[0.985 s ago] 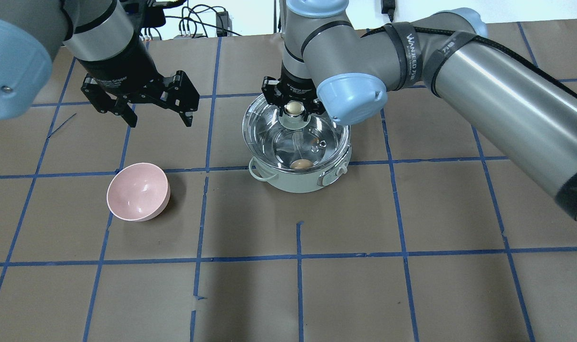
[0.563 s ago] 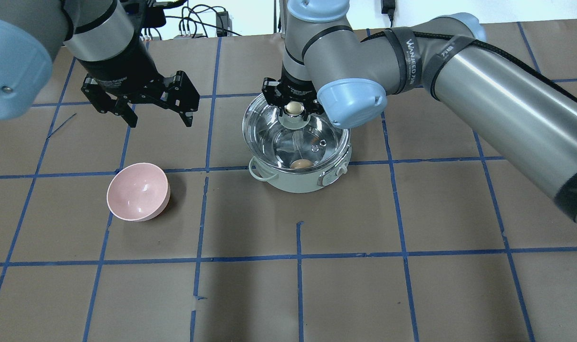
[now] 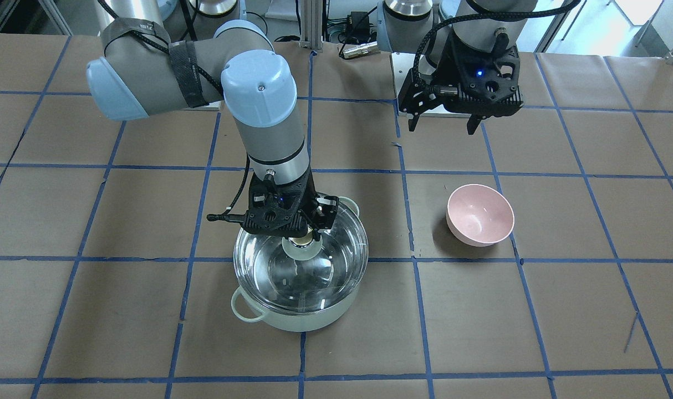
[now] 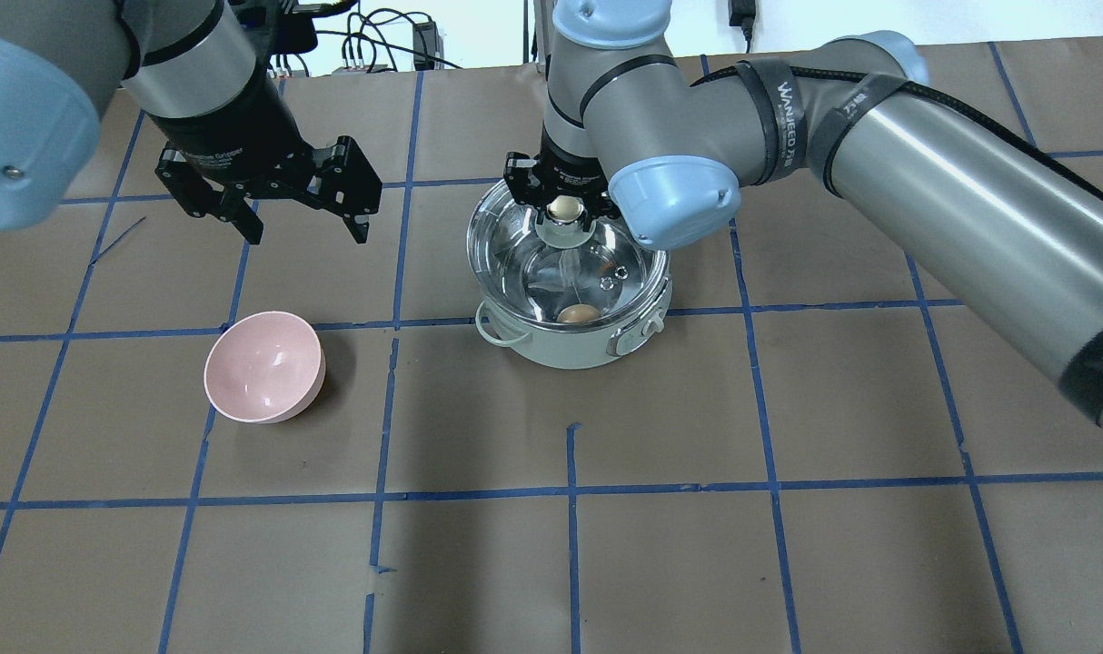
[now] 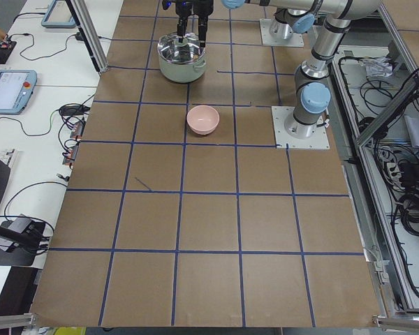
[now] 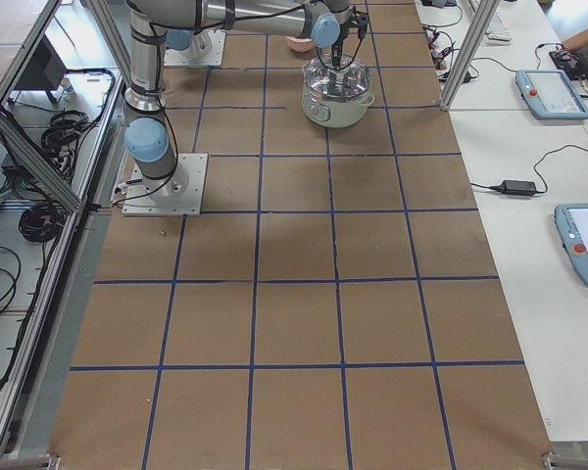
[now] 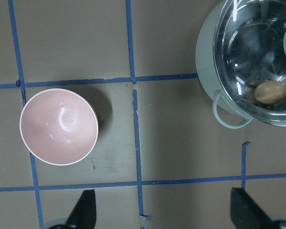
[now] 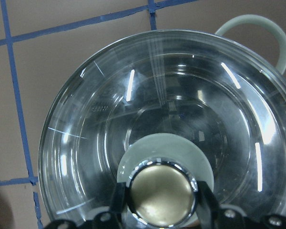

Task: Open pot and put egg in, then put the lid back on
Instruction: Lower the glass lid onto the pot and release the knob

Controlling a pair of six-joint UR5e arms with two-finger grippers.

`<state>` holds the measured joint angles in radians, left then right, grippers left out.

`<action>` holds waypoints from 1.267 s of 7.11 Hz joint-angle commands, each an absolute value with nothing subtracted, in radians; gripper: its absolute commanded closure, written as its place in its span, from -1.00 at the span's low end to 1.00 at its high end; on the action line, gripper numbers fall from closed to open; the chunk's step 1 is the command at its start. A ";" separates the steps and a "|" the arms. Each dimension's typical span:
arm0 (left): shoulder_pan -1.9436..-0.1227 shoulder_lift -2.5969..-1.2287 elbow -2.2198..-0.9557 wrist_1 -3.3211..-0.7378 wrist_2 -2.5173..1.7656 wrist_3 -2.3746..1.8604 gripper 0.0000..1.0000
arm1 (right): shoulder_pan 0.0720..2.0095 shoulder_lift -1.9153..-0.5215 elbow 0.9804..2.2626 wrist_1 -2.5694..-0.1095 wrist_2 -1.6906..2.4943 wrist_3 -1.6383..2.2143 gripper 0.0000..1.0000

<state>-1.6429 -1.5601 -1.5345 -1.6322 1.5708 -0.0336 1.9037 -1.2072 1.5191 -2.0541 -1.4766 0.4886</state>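
**Desk** (image 4: 788, 563): flat top covered in brown paper, with a grid of blue tape.

**Left tool** (image 4: 304, 232): black, two-fingered, on a grey and black arm that enters from the far left with its wrist pointing down. The fingers are spread wide with nothing between them. It hangs above the desk, on the far side of the bowl and well to the left of the pot.

**Small pink bowl** (image 4: 263, 366): smooth, glossy and round. It stands open on the desk near the left, well apart from the pot.

**Wide, shallow round pot** (image 4: 570, 350): pale mint-green outside and shiny steel inside, with small loop handles. It stands at the centre of the desk.

**Small tan-orange oval egg** (image 4: 577, 314): lies inside the pot on the steel floor, toward the near rim. It is seen through the glass, below the right tool and on its near side.

**Large round clear glass lid** (image 4: 515, 259): metal rim and pale green centre disc, with a beige-gold round knob (image 4: 563, 208). It covers the pot's mouth; whether the rim is fully seated cannot be told.

**Right tool** (image 4: 563, 211): black, on an arm that reaches in from the right with the elbow bent and the wrist vertical. Its fingers (image 8: 118, 210) are pinched on the knob from both sides.
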 commanded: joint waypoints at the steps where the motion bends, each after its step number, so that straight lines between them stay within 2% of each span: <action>1: -1.644 -1.560 -1.536 -1.632 1.571 -0.034 -1.00 | 1.902 -1.207 1.528 -2.063 -1.479 0.488 0.44; 2: -1.644 -1.557 -1.539 -1.632 1.571 -0.034 -1.00 | 1.902 -1.209 1.528 -2.063 -1.479 0.488 0.44; 3: -1.644 -1.555 -1.539 -1.632 1.571 -0.034 -1.00 | 1.902 -1.209 1.528 -2.063 -1.480 0.488 0.34; 7: -1.644 -1.555 -1.540 -1.632 1.571 -0.034 -1.00 | 1.902 -1.220 1.528 -2.063 -1.480 0.494 0.31; 8: -1.643 -1.555 -1.540 -1.632 1.572 -0.034 -1.00 | 1.901 -1.220 1.532 -2.063 -1.483 0.492 0.07; 9: -1.644 -1.555 -1.540 -1.632 1.571 -0.034 -1.00 | 1.902 -1.220 1.534 -2.063 -1.486 0.500 -0.28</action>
<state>-1.6436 -1.5555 -1.5401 -1.6322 1.5716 -0.0338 1.9014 -1.2194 1.5313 -2.0632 -1.4831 0.4951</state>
